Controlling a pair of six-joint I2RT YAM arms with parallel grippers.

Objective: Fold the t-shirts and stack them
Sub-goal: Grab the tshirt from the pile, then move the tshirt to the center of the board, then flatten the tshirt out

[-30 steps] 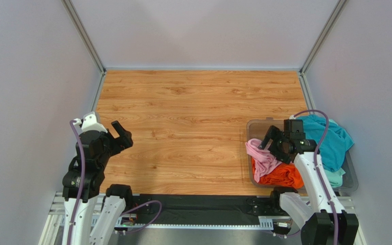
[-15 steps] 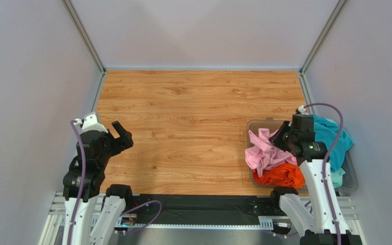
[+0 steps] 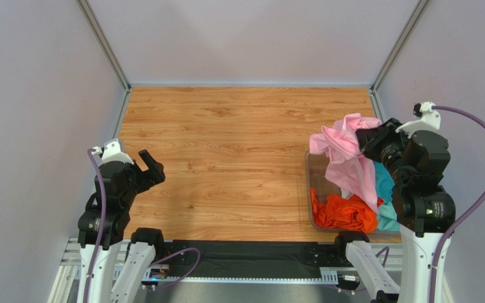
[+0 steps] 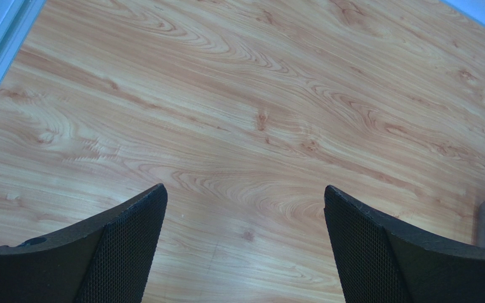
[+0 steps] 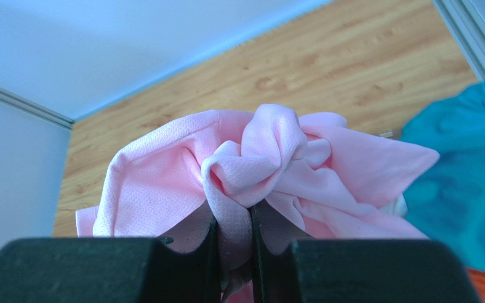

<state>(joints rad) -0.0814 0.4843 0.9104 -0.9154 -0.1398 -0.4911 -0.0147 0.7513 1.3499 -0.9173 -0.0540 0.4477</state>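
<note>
Right gripper (image 3: 366, 136) is clamped tight on a bunched fold of the pink t-shirt (image 3: 346, 154). I see the shirt held up above the clear bin (image 3: 309, 183) at the right side of the table (image 3: 239, 139), its lower end hanging by the orange t-shirt (image 3: 346, 214). That one and the teal t-shirt (image 3: 385, 189) lie in the bin. Over the table's left side, the left gripper (image 3: 152, 165) hovers with fingers apart.

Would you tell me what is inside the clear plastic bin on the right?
The clear plastic bin holds a crumpled orange t-shirt and a teal t-shirt; the light pink t-shirt hanging from the right gripper hides the rest.
</note>
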